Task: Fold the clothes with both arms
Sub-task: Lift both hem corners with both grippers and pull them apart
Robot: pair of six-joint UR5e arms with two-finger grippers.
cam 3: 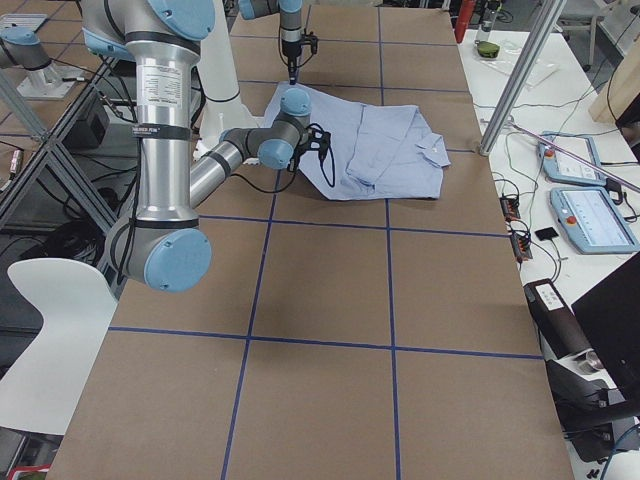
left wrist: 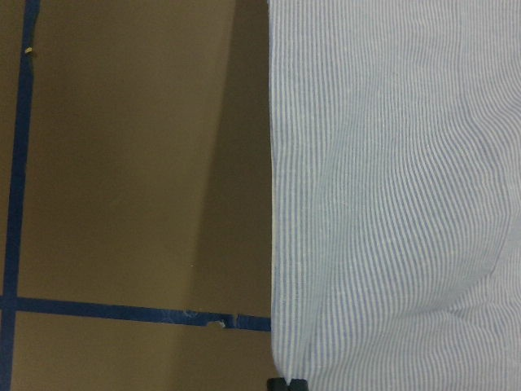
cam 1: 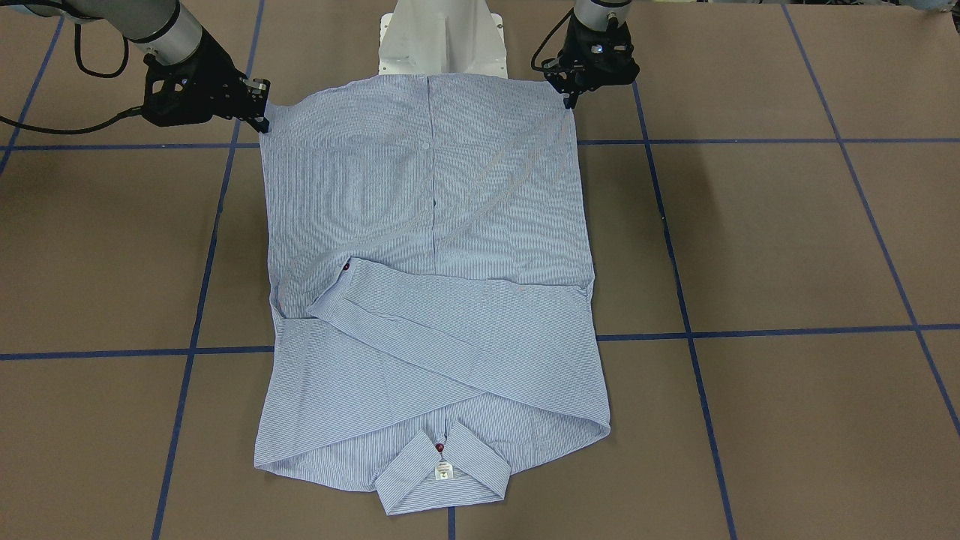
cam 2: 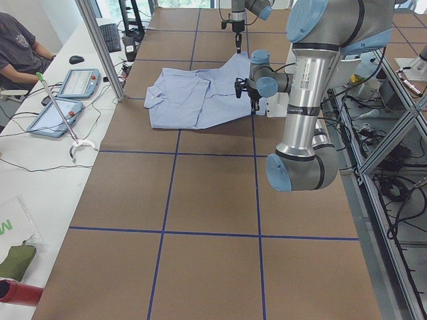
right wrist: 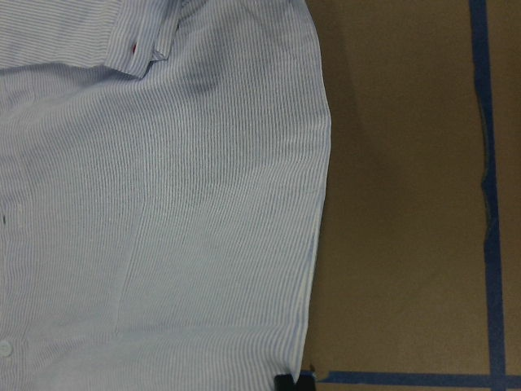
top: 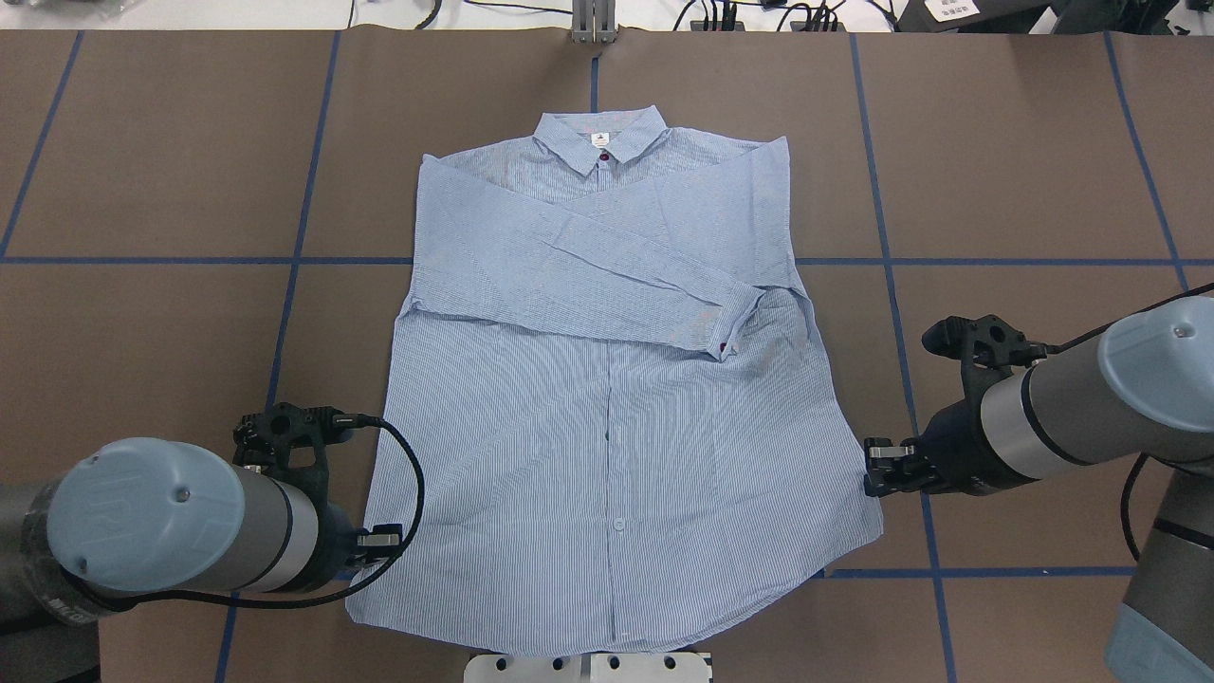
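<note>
The light blue striped shirt [cam 1: 427, 225] [top: 607, 427] lies partly on the brown table, buttoned front up, its hem end held up by both grippers. Its collar points away from the robot and both sleeves are folded across the chest. My left gripper [cam 1: 571, 102] [top: 379, 541] is raised above the table at the hem-side corner of the shirt's left edge. In the left wrist view its fingertips [left wrist: 279, 384] are pinched together on that edge of the shirt [left wrist: 391, 204]. My right gripper [cam 1: 264, 124] [top: 869, 470] is at the opposite hem-side corner. Its dark tip [right wrist: 283, 381] is closed on that edge of the shirt [right wrist: 163, 204].
The white pedestal [cam 1: 442, 37] stands just behind the shirt's hem. Blue tape lines [top: 948, 261] grid the table. In the exterior left view a seated person [cam 2: 17, 43] and tablets [cam 2: 57, 113] are at a side table beyond a metal post [cam 2: 100, 47].
</note>
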